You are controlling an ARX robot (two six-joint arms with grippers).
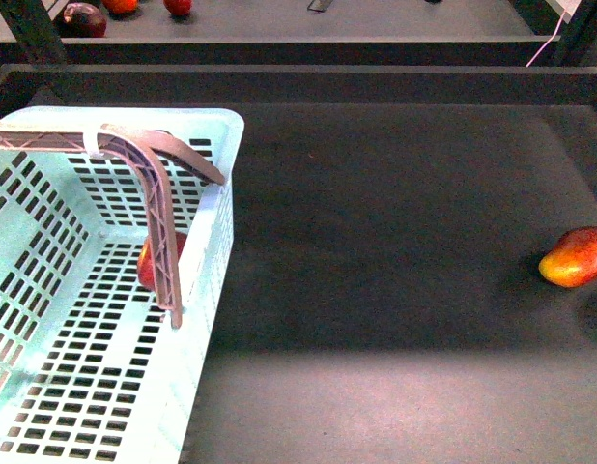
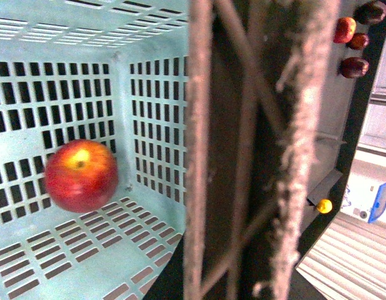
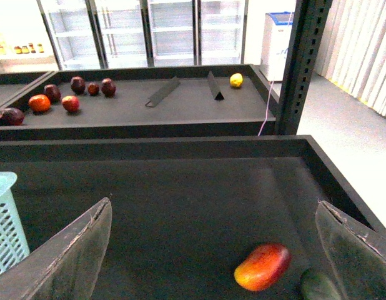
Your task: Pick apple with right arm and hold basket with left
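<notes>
Your apple (image 2: 80, 176) lies inside the basket (image 1: 216, 242), on the slotted floor near a corner; in the front view it is half hidden behind the handle (image 1: 158, 222). Right tool (image 3: 213, 209): fingers spread wide, nothing between them, above the dark shelf (image 1: 395, 193). A mango (image 3: 263, 267) lies on the shelf, well apart from the basket. Left tool: the handle fills the left wrist view, so you cannot tell its grip.
</notes>
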